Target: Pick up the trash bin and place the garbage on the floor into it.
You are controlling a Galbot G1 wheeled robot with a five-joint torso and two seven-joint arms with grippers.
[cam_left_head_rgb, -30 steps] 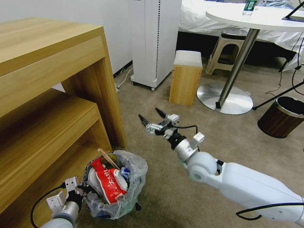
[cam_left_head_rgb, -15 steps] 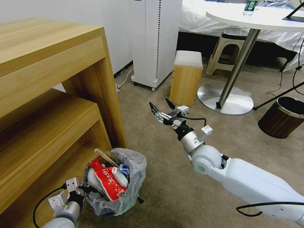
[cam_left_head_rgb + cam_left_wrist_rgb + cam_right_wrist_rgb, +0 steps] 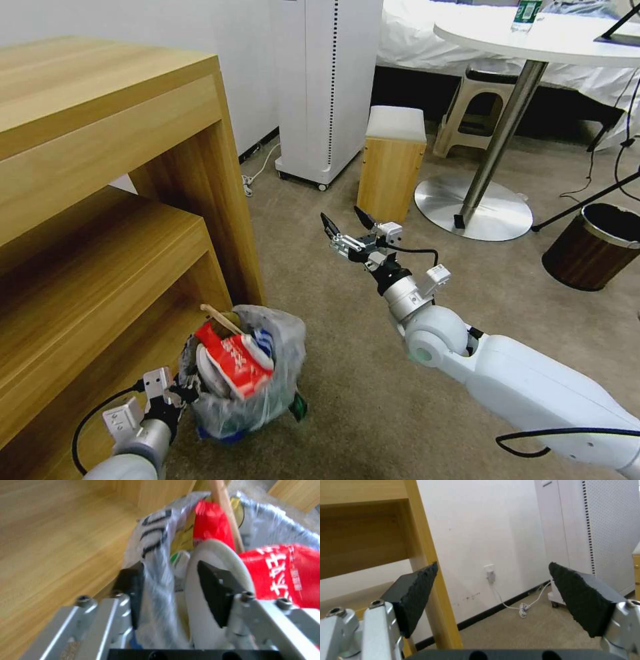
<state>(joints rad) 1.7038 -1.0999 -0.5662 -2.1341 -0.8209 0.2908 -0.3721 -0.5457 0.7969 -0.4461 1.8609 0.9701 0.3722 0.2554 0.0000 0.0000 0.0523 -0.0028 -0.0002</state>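
The wooden shelf unit (image 3: 113, 200) stands at the floor's left edge, with the trash bin (image 3: 243, 373) just beside its lower corner, tilted and stuffed with garbage (image 3: 233, 360). The left gripper (image 3: 173, 590) is the nearer arm: its fingers (image 3: 216, 590) are opening around the bin's bagged rim, one inside, one outside. The right gripper (image 3: 343, 230) hovers well apart over bare carpet, fingers spread and holding nothing.

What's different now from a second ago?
The trash bin, being released at its rim by the left gripper, has tilted a little toward the right and lifted slightly. The right gripper, jaws open and empty, has risen and moved away from the bin. The furniture hasn't moved.
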